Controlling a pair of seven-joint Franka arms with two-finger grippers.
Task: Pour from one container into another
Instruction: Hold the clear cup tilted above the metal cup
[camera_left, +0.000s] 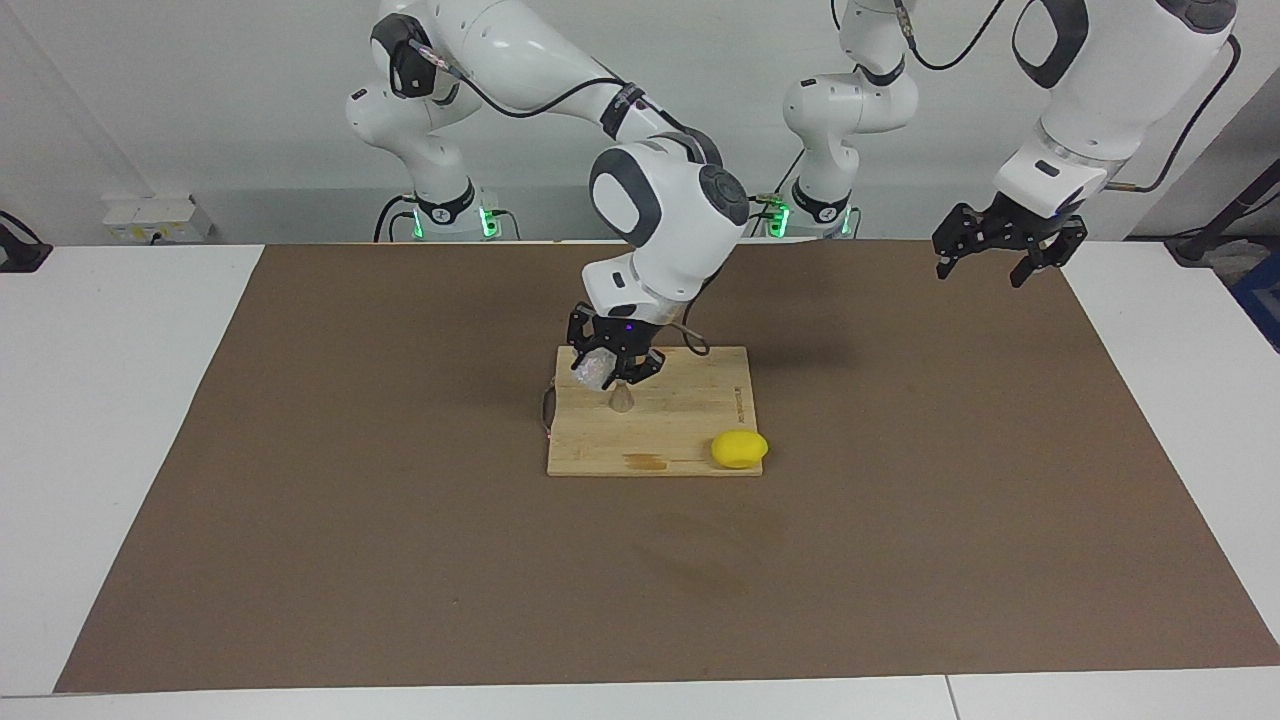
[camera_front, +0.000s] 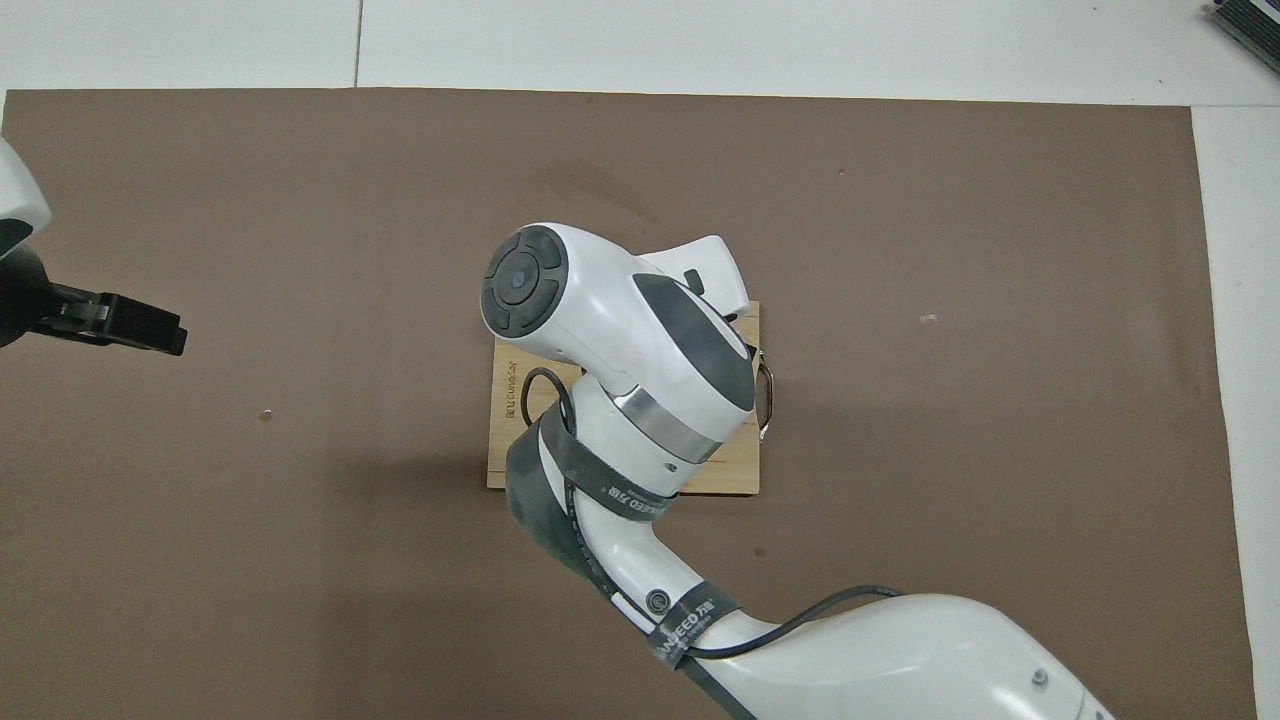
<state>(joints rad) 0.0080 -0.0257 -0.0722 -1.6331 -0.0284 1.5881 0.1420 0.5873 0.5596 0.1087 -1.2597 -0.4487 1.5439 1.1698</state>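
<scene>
Glass cup (camera_left: 597, 369), small, clear and with textured walls that catch the light, sits tipped over between the fingers of the right gripper (camera_left: 612, 368), which are closed on its sides above the wooden cutting board (camera_left: 690, 430). Its mouth leans down toward the jigger (camera_left: 621, 398), a small hourglass-shaped measure with a narrow waist that stands upright on the board directly beneath the gripper, so the pour looks to be under way or very nearly so; I cannot see any liquid or stream, nor how much remains in the cup. What seems left is to finish emptying it, bring it level again and set it down. The board is pale bamboo with a visible grain, rectangular, with a metal loop handle at the edge toward the right arm's end of the counter (camera_front: 300, 560), which is covered by a matte brown mat. A smooth yellow lemon (camera_left: 739, 448) rests on the board's corner farther from the robots than the jigger, toward the left arm's end. From overhead the right arm's bulky white wrist hides both cup and jigger. The left gripper (camera_left: 985, 255) waits in the air over the mat near the left arm's end, its black fingers spread open and empty.
</scene>
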